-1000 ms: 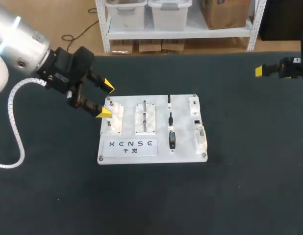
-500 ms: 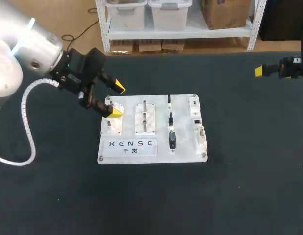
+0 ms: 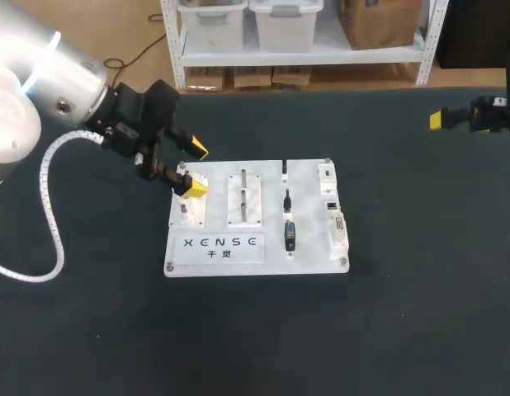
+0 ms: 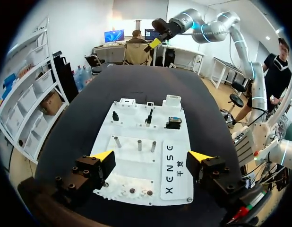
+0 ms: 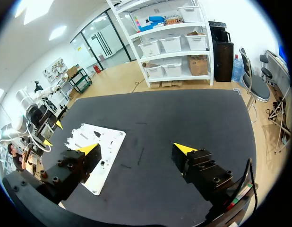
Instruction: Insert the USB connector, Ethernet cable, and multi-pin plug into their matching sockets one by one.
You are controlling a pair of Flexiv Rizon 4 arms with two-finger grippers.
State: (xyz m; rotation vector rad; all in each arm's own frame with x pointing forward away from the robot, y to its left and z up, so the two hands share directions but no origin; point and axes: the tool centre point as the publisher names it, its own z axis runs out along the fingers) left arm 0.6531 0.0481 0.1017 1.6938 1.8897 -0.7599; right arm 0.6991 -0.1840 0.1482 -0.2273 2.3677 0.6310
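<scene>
**A:** Where is the left gripper (image 3: 195, 169)?

**B:** Over the left edge of the white board (image 3: 309, 216), close to its far corner. Its jaws are spread wide with nothing between them. From the wrist, the board lies below and ahead, taking up most of the space between the two fingers.

**A:** And on the board itself?

**B:** The left part carries two white blocks (image 3: 245, 202) and a few upright metal pins (image 4: 139, 144). A label strip (image 3: 222, 243) runs along the edge nearest the robot. Right of the board's middle, three dark plugs sit in a column. The widest is the multi-pin plug (image 3: 290, 235), which is closest to the near edge. The two smaller plugs (image 3: 286, 200) stand behind it, one after the other. I cannot tell which of them is the USB and which the Ethernet. No gripper touches any of the three.

**A:** The sockets?

**B:** The white socket blocks (image 3: 333, 206) line the board's right edge. They are just beside the plug column and apart from it.

**A:** And the right gripper (image 5: 136, 149)?

**B:** Well off to the right of the board, past its far right corner, above the black table (image 3: 115, 330). Its fingers gape wide and hold nothing.
</scene>
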